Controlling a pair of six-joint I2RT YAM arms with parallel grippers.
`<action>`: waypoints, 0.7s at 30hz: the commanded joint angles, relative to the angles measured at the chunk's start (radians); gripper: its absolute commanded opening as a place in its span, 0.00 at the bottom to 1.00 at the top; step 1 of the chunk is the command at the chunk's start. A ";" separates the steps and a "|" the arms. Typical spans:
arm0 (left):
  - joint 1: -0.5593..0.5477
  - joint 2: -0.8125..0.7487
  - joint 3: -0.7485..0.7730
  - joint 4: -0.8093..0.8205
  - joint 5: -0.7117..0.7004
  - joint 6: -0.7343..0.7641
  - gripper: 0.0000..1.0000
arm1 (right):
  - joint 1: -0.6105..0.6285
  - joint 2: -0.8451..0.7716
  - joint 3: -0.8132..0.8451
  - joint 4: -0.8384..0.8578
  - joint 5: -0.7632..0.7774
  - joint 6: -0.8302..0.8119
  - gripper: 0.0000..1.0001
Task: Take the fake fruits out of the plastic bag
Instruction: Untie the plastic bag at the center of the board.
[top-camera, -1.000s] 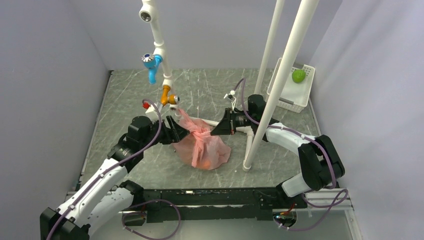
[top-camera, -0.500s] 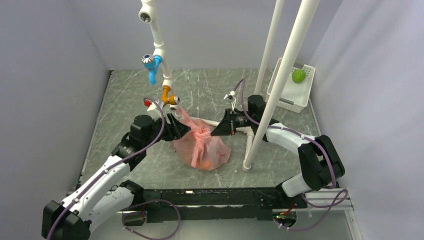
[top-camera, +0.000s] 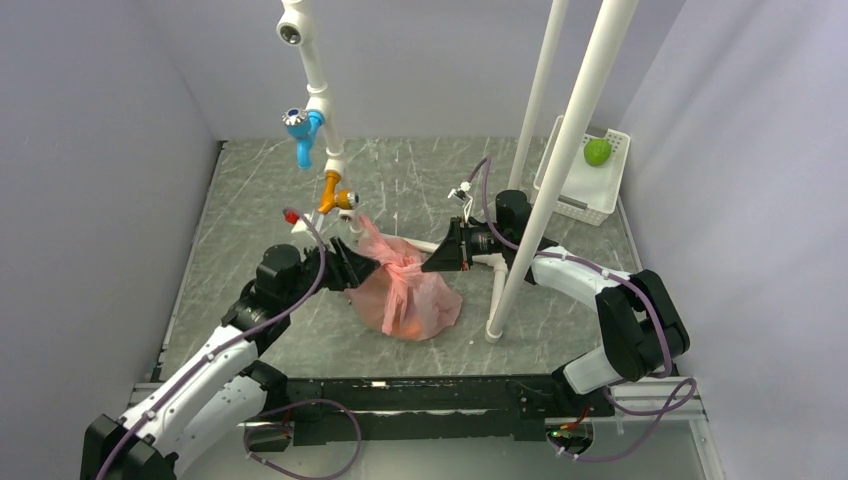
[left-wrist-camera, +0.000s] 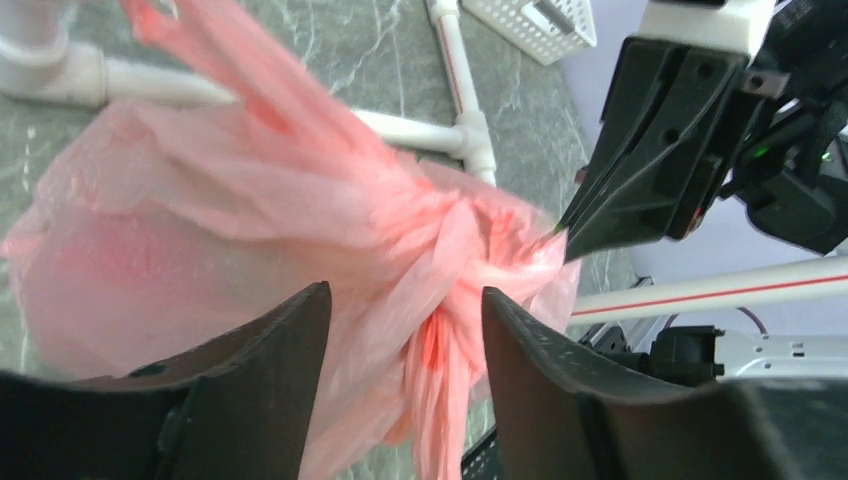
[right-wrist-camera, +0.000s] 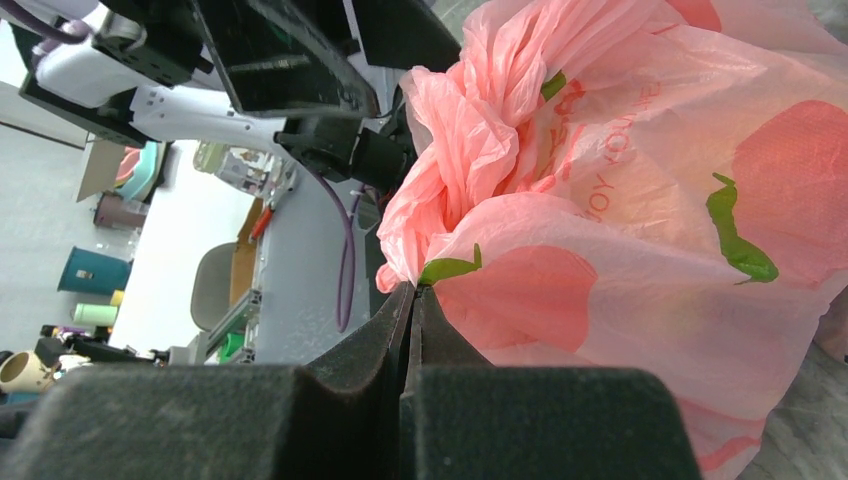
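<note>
**Knotted bag between both grippers, fruit inside**

The left gripper (left-wrist-camera: 405, 293) has its fingers spread on either side of the gathered, twisted neck of the plastic bag (top-camera: 410, 295). The wrist view does not show whether the pads touch the film. The right gripper (right-wrist-camera: 410, 295) has its fingers pressed together, and their tips pinch a fold of film at the knot, opposite the left gripper.

The bag sits on the grey marbled tabletop (top-camera: 260, 190), just left of the foot of the slanted white pole (top-camera: 577, 110). Its handles are tied into a knot on top, so the mouth is shut. The fake fruits (top-camera: 404, 325) show only as an orange patch through the film, low in the bag on the side nearest the arm bases. Their number and kinds cannot be told.

The film is thin, crinkled, translucent pink. It is printed with darker round peach shapes, green leaves and faint lettering.

Beyond the pole and to its right, a white slotted basket (top-camera: 585, 190) rests in the far corner. It holds one lime-green round fruit (top-camera: 597, 151).
</note>
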 joint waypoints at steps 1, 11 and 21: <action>-0.005 -0.093 -0.114 -0.070 -0.009 -0.063 0.68 | 0.002 -0.011 0.014 0.036 -0.013 -0.011 0.00; -0.005 -0.108 -0.137 -0.029 -0.017 -0.057 0.76 | 0.017 0.021 0.066 -0.033 -0.046 -0.071 0.00; -0.004 -0.062 -0.080 -0.087 -0.120 -0.118 0.21 | 0.034 0.003 0.070 -0.090 -0.003 -0.111 0.00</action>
